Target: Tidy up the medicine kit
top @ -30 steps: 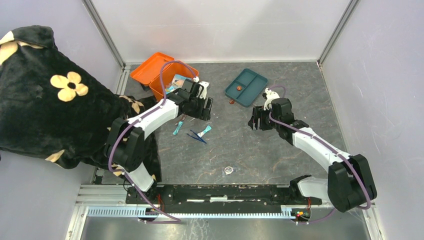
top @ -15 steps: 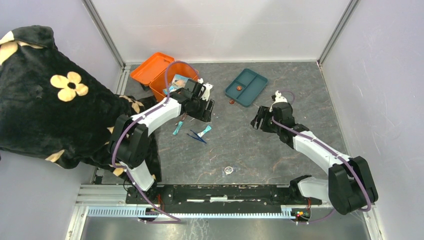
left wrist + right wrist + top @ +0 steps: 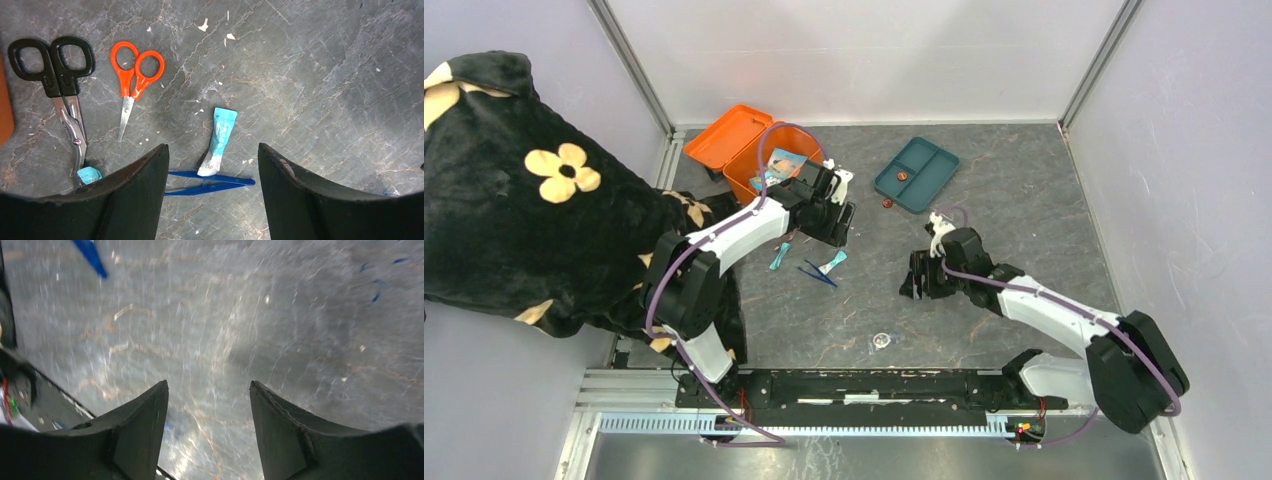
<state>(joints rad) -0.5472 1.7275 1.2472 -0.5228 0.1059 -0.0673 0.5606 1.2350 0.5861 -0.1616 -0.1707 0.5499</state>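
Medicine kit (image 3: pixel 724 136) whole only in top view; orange scissors (image 3: pixel 134 75) only at left wrist; left claw (image 3: pixel 212 150), right claw (image 3: pixel 207 386) apart.

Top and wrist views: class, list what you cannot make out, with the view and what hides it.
- Medicine kit, top view: contents partly under the left arm, too small to name.
- Blue tweezers, left wrist view: one end behind a finger of the left gripper.
- Small teal item, left wrist view: mostly behind that finger.
- Blue object, right wrist view: blurred, cut by the top edge.
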